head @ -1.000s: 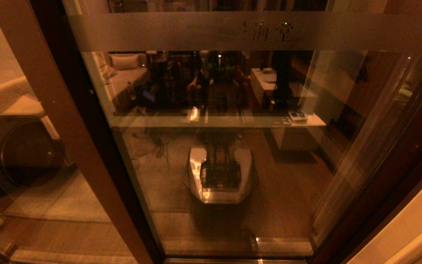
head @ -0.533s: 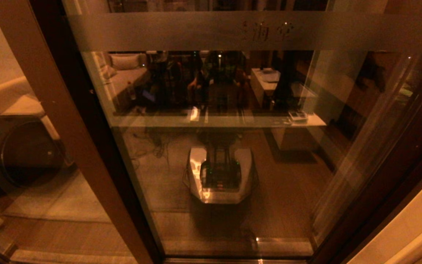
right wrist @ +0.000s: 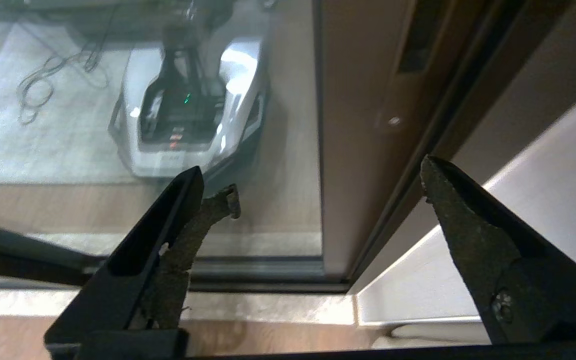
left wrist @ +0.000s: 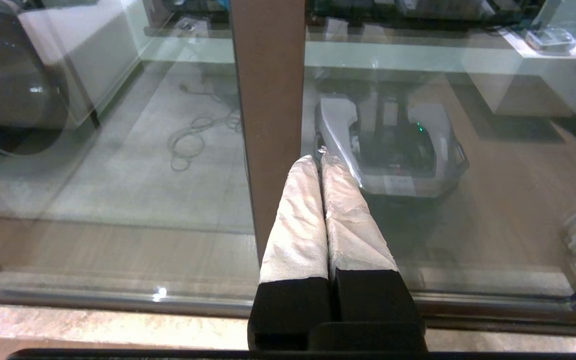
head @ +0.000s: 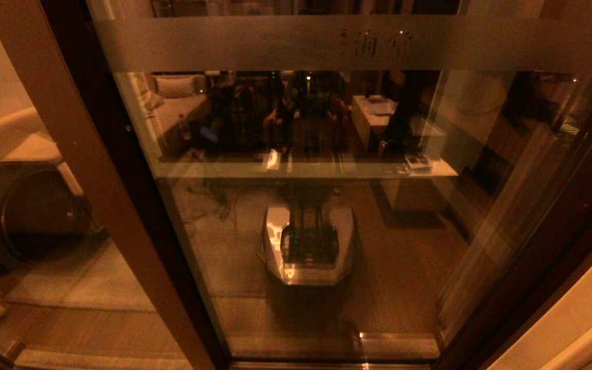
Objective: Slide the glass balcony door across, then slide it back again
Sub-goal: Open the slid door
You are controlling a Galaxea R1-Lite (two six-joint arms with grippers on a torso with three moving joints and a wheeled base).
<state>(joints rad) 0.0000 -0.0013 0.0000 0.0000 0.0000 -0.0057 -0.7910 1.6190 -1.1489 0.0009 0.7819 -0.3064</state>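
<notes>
L hand, fingers pressed together w/ nothing between, sits low just before the door's brown upright. R hand, fingers wide apart, hangs near the door's right stile & floor track. Door fills the head view, frosted band up top, robot base reflection in the pane.
</notes>
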